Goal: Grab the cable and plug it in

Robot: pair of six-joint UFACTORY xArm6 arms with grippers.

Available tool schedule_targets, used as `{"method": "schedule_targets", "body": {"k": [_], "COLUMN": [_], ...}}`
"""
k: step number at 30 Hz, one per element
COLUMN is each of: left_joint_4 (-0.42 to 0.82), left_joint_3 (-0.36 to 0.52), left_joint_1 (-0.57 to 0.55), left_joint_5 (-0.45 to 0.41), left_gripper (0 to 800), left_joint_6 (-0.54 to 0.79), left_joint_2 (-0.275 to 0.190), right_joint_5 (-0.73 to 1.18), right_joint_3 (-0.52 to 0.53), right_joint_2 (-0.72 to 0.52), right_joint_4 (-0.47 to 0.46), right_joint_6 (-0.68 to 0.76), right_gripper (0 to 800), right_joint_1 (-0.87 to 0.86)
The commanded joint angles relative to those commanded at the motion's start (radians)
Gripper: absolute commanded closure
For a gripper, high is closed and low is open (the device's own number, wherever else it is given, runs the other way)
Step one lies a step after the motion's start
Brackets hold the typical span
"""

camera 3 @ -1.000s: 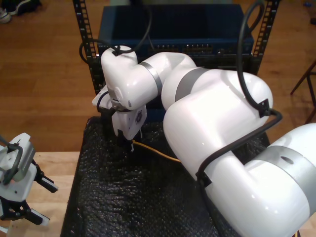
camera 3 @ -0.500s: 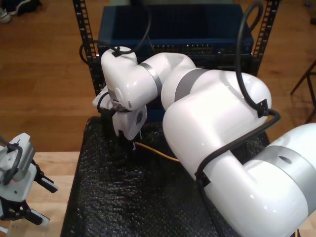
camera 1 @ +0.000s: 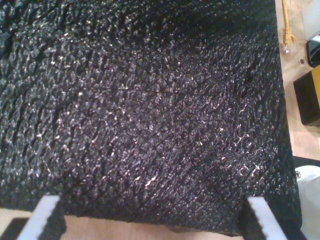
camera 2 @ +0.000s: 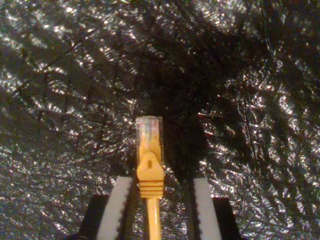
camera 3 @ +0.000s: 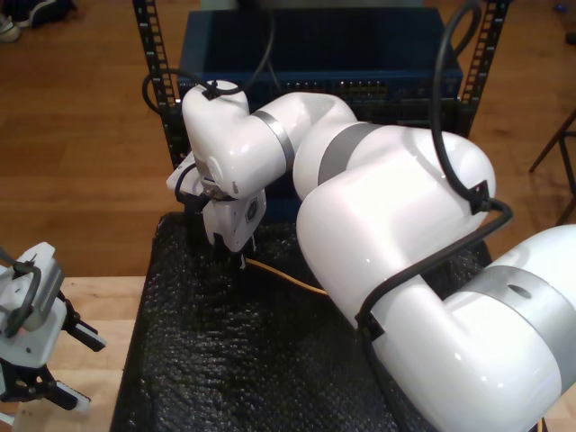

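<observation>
Cable [camera 2: 150, 172] now sits between the pads of my second tool [camera 2: 159, 210], its clear plug pointing out past the fingertips over the black mat [camera 3: 225, 360]. The pads stand close either side of the yellow boot; whether they grip it I cannot tell. In the exterior view the cable [camera 3: 283, 277] trails from that tool [camera 3: 241, 261] near the centre. Against the earlier frames, the arm's wrist has barely moved. My first tool [camera 1: 150, 220] hangs open, holding nothing, at the lower left of the exterior view [camera 3: 67, 364]. Plugging into the rack [camera 3: 315, 54] is not yet begun.
</observation>
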Motion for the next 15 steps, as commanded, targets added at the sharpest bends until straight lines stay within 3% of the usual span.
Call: {"method": "schedule_targets", "body": {"k": [11, 15], "left_joint_4": [0.000, 0.000], "left_joint_3": [0.000, 0.000], "left_joint_1": [0.000, 0.000], "left_joint_5": [0.000, 0.000], "left_gripper": [0, 0], "left_joint_6": [0.000, 0.000], "left_joint_2": [0.000, 0.000], "right_joint_5": [-0.003, -0.002], "right_joint_3": [0.000, -0.009], "right_joint_2": [0.006, 0.006], "right_joint_4": [0.002, 0.000], "right_joint_6": [0.000, 0.000], "right_gripper": [555, 605], "right_joint_1": [0.000, 0.000]}}
